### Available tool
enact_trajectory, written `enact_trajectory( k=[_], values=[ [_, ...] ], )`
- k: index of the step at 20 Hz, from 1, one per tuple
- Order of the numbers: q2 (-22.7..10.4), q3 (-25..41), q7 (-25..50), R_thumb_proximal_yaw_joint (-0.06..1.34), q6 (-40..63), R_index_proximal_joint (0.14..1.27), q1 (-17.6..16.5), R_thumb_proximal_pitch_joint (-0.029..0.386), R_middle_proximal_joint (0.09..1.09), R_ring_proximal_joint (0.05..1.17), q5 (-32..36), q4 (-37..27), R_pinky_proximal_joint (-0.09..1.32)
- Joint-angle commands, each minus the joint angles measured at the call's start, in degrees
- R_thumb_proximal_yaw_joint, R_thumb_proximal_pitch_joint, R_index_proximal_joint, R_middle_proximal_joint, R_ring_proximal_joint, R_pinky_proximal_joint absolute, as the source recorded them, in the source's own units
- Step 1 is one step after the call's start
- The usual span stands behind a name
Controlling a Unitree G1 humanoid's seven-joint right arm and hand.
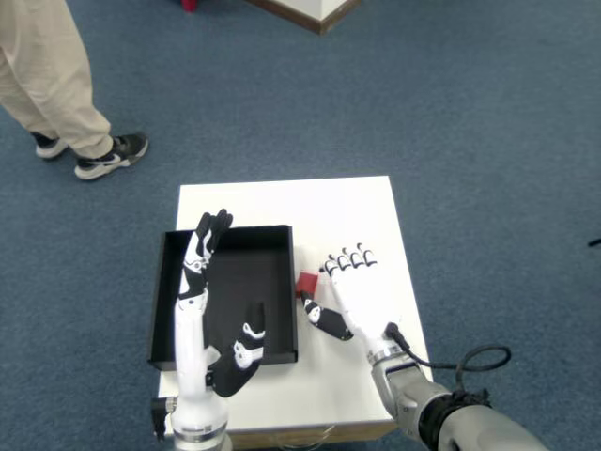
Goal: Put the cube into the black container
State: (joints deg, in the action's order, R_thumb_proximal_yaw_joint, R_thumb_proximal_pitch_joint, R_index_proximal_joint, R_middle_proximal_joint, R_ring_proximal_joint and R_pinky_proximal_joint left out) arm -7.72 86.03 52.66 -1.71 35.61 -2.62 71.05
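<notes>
Cube (307, 284): small, red, resting on the white table (347, 211) just outside the right wall of the black container (225, 293), not yet lifted. Right hand (352, 293): fingers spread and holding nothing, palm just beside the cube, dark thumb below it; contact cannot be told. Advice: close thumb and fingers squarely on opposite faces before lifting, since a sideways nudge would likely jam the cube against the wall.
</notes>
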Motion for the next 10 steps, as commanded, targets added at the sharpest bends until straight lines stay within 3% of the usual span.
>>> enact_trajectory(
  k=[1, 10],
  values=[
    [-0.7, -1.8, 2.5, 0.34, 1.0, 0.5, 3.8, 0.161, 0.3, 0.24, 0.2, -0.5, 0.14],
    [-1.3, -2.7, 2.9, 0.41, 4.4, 0.48, 5.6, 0.155, 0.3, 0.24, -0.2, 1.1, 0.12]
  ],
)
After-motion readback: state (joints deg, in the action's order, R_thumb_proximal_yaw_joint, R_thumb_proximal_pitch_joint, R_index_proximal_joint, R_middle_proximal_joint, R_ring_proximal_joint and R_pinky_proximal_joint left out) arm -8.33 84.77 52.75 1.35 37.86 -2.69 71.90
